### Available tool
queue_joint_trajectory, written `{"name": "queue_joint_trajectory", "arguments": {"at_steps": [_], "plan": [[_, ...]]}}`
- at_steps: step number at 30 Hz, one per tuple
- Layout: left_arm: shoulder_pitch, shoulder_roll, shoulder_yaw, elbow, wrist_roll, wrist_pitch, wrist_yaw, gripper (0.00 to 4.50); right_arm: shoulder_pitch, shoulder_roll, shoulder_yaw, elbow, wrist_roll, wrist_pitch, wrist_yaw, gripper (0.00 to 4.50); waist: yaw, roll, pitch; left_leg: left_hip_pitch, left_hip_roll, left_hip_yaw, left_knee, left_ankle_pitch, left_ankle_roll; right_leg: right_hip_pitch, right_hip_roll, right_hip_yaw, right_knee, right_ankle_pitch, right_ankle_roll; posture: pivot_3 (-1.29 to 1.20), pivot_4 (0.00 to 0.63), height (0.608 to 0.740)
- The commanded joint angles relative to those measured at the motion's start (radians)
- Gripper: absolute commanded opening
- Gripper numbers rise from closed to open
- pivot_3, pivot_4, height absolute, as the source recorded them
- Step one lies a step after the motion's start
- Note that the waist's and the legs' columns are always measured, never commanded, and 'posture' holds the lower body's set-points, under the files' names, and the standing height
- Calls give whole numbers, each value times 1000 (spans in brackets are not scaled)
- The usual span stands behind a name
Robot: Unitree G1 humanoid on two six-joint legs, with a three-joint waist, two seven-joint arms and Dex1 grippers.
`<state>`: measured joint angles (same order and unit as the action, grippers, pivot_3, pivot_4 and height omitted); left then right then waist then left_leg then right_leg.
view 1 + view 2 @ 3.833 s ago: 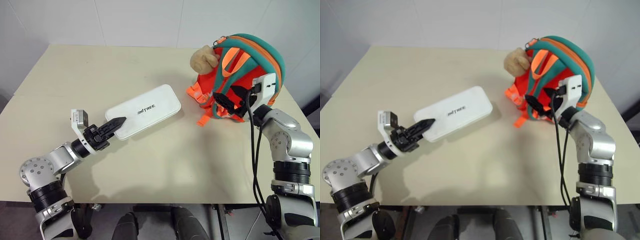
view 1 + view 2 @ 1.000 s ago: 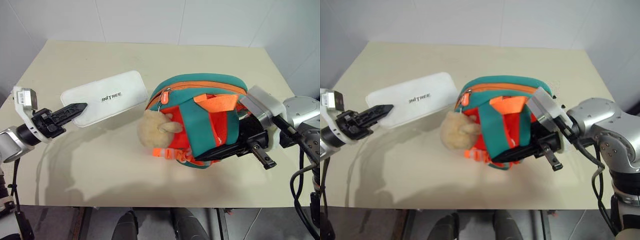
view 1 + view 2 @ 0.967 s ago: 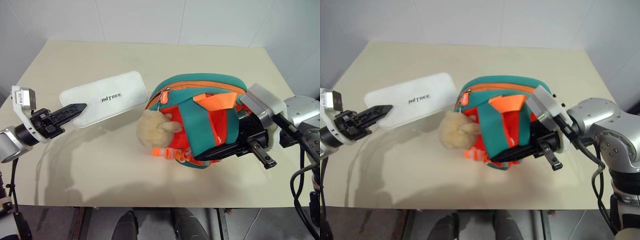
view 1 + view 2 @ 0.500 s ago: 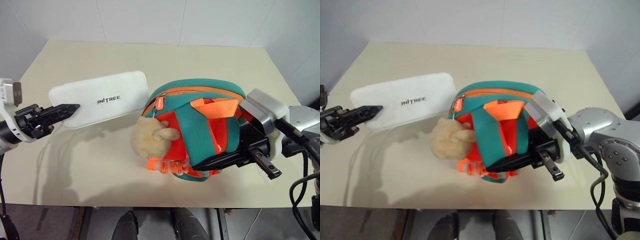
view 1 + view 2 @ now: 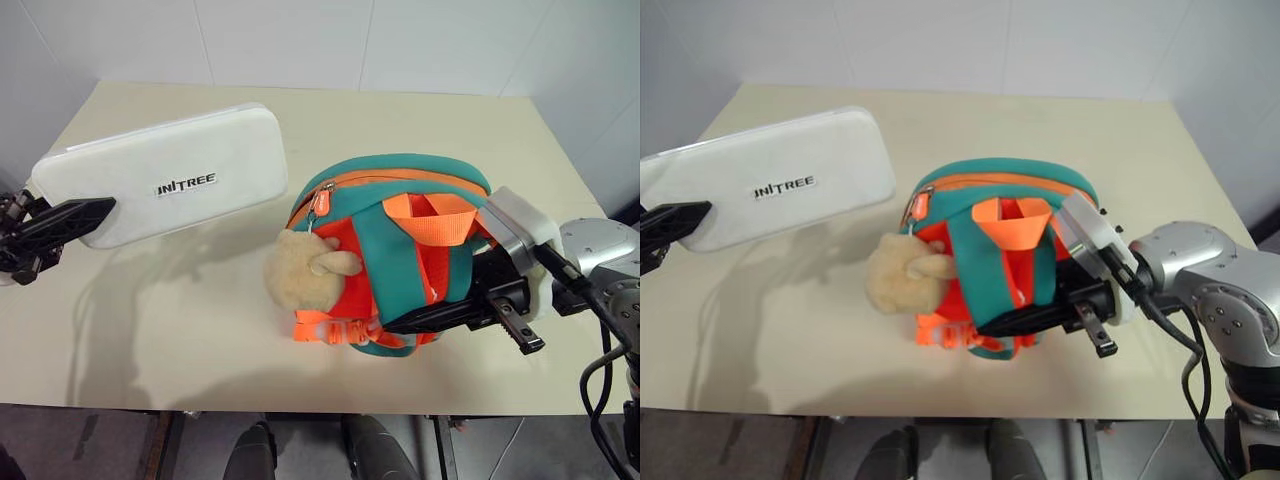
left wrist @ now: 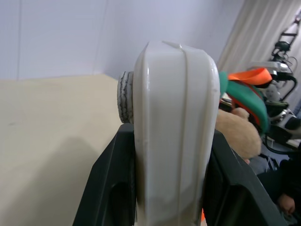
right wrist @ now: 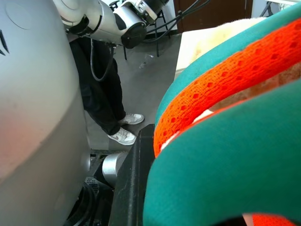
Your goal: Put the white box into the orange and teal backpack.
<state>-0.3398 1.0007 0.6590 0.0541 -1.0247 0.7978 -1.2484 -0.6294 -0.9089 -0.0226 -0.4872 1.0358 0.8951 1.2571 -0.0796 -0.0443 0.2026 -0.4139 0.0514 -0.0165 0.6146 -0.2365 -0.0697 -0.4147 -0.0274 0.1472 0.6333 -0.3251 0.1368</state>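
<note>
From the left eye, the left gripper (image 5: 60, 222) has its jaws clamped on one end of the flat white plastic box (image 5: 165, 187), lifted above the pale desk (image 5: 180, 330). The small orange and teal backpack (image 5: 405, 250) sits beside it, with a beige plush toy (image 5: 300, 277).

The right gripper (image 5: 455, 312) has its jaws shut on the backpack's strap.

In the left wrist view, black fingers (image 6: 110, 188) squeeze the box.
</note>
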Motion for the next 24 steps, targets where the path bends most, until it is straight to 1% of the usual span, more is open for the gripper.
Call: {"name": "queue_joint_trajectory", "arguments": {"at_steps": [1, 6, 9, 13, 19, 22, 24], "plan": [[-32, -2, 6, -26, -25, -26, -28, 1317, -28, 9, 4, 7, -14, -26, 18, 0, 0, 0, 0, 0, 0, 0, 0, 0, 0, 0, 0, 0, 0, 0, 0, 0, 150, 740], [-47, 5, -45, -25, -13, -22, -68, 1316, -42, 25, 17, 20, -34, -32, 20, 0, -2, 0, 0, 1, 0, 0, 1, 0, 0, 0, 0, 0, 2, 0, 0, 0, 150, 740], [-46, 20, -93, -23, 20, -34, -103, 1316, -50, 33, 23, 26, -45, -35, 21, 0, -2, 0, 0, 1, 0, 0, 1, 0, 0, 0, 1, 0, 3, 0, 0, 0, 150, 740], [-53, 40, -217, -29, 122, -101, -165, 1316, -60, 43, 34, 36, -62, -42, 23, 0, -1, 0, 0, 2, 0, 0, 1, 0, 0, 0, 1, 0, 4, -1, -1, 0, 150, 740], [-170, 35, -397, -4, 262, -200, -206, 1316, -70, 54, 45, 45, -76, -47, 27, 0, 1, 0, 0, 3, 0, 0, 2, 1, 0, 1, 1, 0, 6, -1, -1, 0, 150, 740], [-253, 4, -476, 15, 312, -228, -209, 1316, -75, 61, 52, 50, -86, -52, 34, 0, 3, 0, 0, 3, 0, 0, 2, 1, 0, 1, 1, 0, 6, -1, -1, 0, 150, 740], [-325, -41, -541, 18, 349, -234, -180, 1316, -79, 67, 56, 56, -93, -54, 38, 0, 4, 0, 0, 3, 0, 0, 3, 1, 0, 1, 1, 0, 6, -1, 0, 0, 150, 740]]}}
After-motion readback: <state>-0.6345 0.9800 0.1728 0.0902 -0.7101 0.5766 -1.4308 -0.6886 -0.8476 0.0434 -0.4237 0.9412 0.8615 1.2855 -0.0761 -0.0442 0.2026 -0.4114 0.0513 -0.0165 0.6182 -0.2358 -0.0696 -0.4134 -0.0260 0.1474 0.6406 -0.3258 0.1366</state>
